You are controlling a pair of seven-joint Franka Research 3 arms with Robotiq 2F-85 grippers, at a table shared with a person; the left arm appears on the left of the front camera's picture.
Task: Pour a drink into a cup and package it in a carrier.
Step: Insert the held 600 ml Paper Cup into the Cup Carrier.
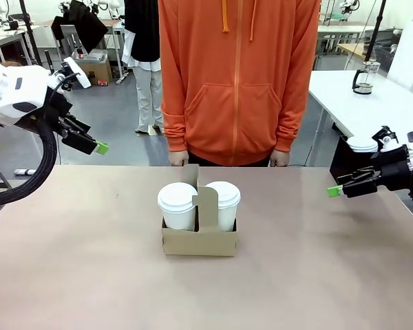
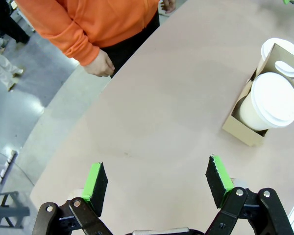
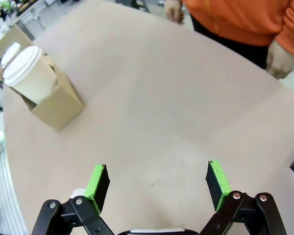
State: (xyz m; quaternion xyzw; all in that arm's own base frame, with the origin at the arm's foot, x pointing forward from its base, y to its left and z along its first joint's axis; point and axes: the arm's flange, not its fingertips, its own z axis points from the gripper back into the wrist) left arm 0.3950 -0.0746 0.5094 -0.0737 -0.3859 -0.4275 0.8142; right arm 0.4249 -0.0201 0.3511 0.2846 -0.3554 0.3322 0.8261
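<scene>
With both lidded cups (image 1: 177, 204) seated in the carrier (image 1: 199, 242) at frame centre and the left gripper (image 2: 157, 181) and right gripper (image 3: 157, 182) spread empty, a careless reach could topple it.

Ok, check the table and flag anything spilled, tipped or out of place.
Nothing stands out. Two lidded white paper cups sit upright in the brown cardboard carrier, one per slot, no spill visible on the tan table. Both hands, left and right, hang open, away from it.

Wide-open left gripper (image 2: 157, 183) above tan table (image 2: 152, 112); two white lidded paper cups (image 2: 269, 103) in brown cardboard carrier (image 2: 240, 129); orange sleeve (image 2: 63, 29) beyond.
</scene>
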